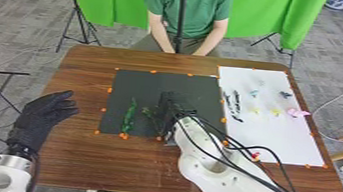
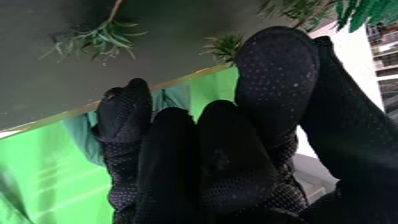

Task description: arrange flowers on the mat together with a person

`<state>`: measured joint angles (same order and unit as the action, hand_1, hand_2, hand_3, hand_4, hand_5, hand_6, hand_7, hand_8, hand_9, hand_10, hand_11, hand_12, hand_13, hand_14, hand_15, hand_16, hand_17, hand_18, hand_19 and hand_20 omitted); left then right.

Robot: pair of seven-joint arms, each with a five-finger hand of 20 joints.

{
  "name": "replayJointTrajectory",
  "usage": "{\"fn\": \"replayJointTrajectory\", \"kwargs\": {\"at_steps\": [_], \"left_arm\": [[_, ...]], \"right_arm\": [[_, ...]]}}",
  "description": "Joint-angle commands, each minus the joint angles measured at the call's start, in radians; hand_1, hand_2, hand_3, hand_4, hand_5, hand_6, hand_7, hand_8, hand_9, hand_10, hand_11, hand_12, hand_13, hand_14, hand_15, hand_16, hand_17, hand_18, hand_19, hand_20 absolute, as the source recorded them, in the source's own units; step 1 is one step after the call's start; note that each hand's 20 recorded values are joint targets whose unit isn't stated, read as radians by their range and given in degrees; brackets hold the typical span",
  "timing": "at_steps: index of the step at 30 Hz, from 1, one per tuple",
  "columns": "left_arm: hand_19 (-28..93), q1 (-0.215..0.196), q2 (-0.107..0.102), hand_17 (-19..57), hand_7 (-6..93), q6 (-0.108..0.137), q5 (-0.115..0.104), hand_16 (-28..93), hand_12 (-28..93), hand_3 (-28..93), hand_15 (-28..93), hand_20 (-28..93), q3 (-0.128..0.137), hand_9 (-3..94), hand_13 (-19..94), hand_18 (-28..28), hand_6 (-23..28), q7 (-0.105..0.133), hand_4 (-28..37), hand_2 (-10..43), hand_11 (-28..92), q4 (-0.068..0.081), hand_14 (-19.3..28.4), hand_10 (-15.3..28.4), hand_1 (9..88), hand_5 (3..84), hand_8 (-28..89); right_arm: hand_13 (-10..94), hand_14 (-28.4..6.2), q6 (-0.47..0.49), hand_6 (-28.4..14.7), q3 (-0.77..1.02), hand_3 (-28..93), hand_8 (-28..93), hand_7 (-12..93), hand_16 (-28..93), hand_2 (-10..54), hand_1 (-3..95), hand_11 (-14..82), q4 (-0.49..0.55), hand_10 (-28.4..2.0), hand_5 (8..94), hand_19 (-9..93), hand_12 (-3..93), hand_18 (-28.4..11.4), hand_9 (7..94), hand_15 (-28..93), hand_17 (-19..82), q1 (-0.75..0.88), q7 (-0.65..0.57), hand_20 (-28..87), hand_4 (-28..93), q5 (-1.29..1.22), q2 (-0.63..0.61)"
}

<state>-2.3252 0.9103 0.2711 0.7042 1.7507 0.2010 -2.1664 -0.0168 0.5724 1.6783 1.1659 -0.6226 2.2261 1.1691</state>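
A green curtain (image 1: 78, 0) hangs behind the brown wooden table (image 1: 82, 61), where a black mat (image 1: 142, 84) lies beside a white sheet (image 1: 275, 138). On the mat stands out one upright-lying green stem (image 1: 129, 116); nearer the right hand (image 1: 174, 104) is a leafy sprig (image 1: 152, 115). The wrist view shows needle-leaved tufts (image 2: 96, 41) just beside that hand. Whether it grips the sprig or is open, I cannot tell. The left hand (image 1: 42, 115) is open, fingers relaxed, beyond the mat's left edge.

The sheet holds a pink flower (image 1: 298, 112), two yellow flowers (image 1: 275, 112), a pale blue one and dark, slender stems (image 1: 231, 105).

Placing greenery seems the step in hand, with much of the arrangement likely ahead. The leaves could snag on the glove's fabric — then a withdrawal would drag the sprig askew, perhaps into its neighbour. A low sideways sweep could also shove the green stem. Lifting straight up, slowly, would be safer — provided the sprig is free first.
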Motion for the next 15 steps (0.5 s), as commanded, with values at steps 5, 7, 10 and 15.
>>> {"fn": "replayJointTrajectory", "kwargs": {"at_steps": [5, 7, 10, 15], "left_arm": [[59, -0.003, 0.0, -0.3, 23.1, -0.013, 0.005, -1, 18, 69, 50, 6, -0.006, 43.6, 40, 24.0, 6.1, -0.011, -20.7, 7.9, 35, 0.01, 19.2, 16.6, 30.9, 48.3, -9], [59, -0.007, 0.002, -0.3, 23.0, -0.008, 0.003, -1, 18, 69, 50, 6, -0.004, 43.6, 40, 24.1, 6.1, -0.006, -20.7, 7.9, 35, 0.008, 19.2, 16.6, 30.9, 48.3, -9], [59, -0.018, 0.004, -0.3, 23.1, -0.004, 0.002, -1, 18, 69, 50, 6, 0.004, 43.5, 40, 24.1, 6.1, 0.0, -20.6, 7.9, 35, 0.004, 19.2, 16.6, 30.9, 48.3, -9], [59, -0.034, 0.009, -0.3, 23.1, -0.002, -0.001, -1, 18, 69, 50, 6, 0.02, 43.5, 40, 24.0, 6.1, 0.008, -20.7, 7.9, 35, -0.004, 19.1, 16.7, 30.9, 48.2, -9]], "right_arm": [[88, -8.5, 0.015, 3.4, 0.054, 84, -8, 60, 31, -2.9, 29.4, 67.8, 0.022, -8.0, 90.8, 93, 41.4, -21.8, 93.3, 86, 45, 0.035, 0.035, 30, -21, -0.04, 0.023], [88, -8.7, 0.017, 3.3, 0.088, 84, -8, 60, 31, -2.3, 29.0, 67.6, 0.047, -8.2, 90.5, 92, 41.4, -21.8, 92.9, 86, 44, 0.054, 0.042, 30, -21, -0.049, 0.009], [87, -9.2, 0.009, 2.9, 0.169, 83, -8, 60, 31, -1.1, 28.1, 67.3, 0.121, -8.5, 89.9, 92, 41.5, -21.9, 92.2, 86, 43, 0.105, 0.058, 30, -21, -0.1, -0.037], [79, -11.9, -0.036, -0.1, 0.434, 80, -10, 52, 31, 4.2, 25.3, 62.7, 0.248, -11.6, 83.4, 84, 40.3, -20.7, 84.5, 82, 35, 0.271, 0.278, 29, -21, -0.373, -0.141]]}}
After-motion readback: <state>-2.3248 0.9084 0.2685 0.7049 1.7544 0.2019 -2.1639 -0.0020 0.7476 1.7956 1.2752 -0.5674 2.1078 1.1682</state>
